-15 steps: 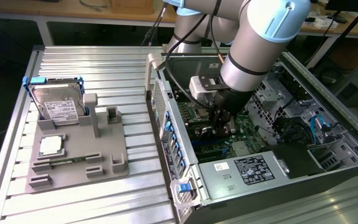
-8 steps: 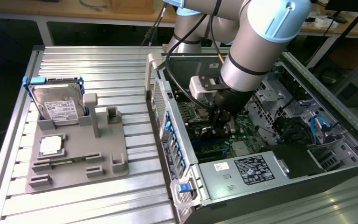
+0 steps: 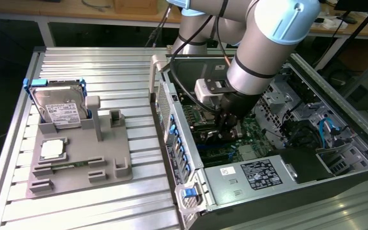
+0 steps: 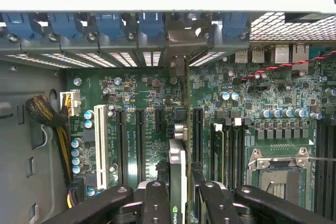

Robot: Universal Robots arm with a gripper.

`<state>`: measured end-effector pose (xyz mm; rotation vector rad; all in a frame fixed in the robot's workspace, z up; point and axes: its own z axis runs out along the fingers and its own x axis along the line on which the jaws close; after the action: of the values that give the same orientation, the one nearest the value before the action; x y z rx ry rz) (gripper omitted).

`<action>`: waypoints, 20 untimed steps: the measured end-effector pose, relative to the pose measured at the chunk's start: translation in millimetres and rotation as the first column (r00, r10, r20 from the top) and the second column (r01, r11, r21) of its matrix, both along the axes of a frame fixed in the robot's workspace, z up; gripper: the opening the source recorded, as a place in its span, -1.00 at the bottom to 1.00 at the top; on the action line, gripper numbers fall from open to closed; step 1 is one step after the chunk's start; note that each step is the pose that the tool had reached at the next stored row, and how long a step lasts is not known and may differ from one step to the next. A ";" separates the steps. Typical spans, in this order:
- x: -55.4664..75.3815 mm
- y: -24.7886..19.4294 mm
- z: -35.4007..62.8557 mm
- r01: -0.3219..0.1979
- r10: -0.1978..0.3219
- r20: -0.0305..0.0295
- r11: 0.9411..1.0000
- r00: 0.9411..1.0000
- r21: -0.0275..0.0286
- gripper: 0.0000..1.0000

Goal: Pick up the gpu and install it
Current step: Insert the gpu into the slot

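My gripper [image 3: 225,128] is down inside the open computer case [image 3: 171,110], over the motherboard [image 3: 251,132]. In the wrist view the gpu [image 4: 177,171] shows edge-on as a thin dark card, upright between the black fingers [image 4: 155,203]. The gripper [image 4: 178,195] is shut on it. The card runs along a black expansion slot [image 4: 197,129] of the green motherboard [image 4: 147,98]. Its silver bracket end [image 4: 181,40] reaches the row of rear slot covers with blue latches [image 4: 110,24]. I cannot tell whether the card's edge sits in the slot.
Outside the case, a grey fixture plate [image 3: 107,163] carries a hard drive in a blue frame [image 3: 59,110] and a square CPU chip [image 3: 53,149]. Inside are the power supply [image 3: 260,175], a CPU socket [image 4: 281,174], a white slot [image 4: 100,145] and a cable bundle [image 4: 52,124].
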<state>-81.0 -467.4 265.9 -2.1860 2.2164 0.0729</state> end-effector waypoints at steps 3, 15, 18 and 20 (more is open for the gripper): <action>0.0 0.0 -0.8 0.000 0.000 0.000 1.000 1.000 0.000 -0.47; -0.2 0.0 -3.3 0.000 0.000 0.000 1.000 1.000 0.000 -0.47; -0.2 0.0 -4.3 0.000 0.000 0.000 1.000 1.000 0.000 -0.47; -0.3 0.0 -5.1 0.000 0.000 0.000 1.000 1.000 0.000 -0.47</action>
<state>-81.3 -467.4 260.8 -2.1861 2.2165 0.0728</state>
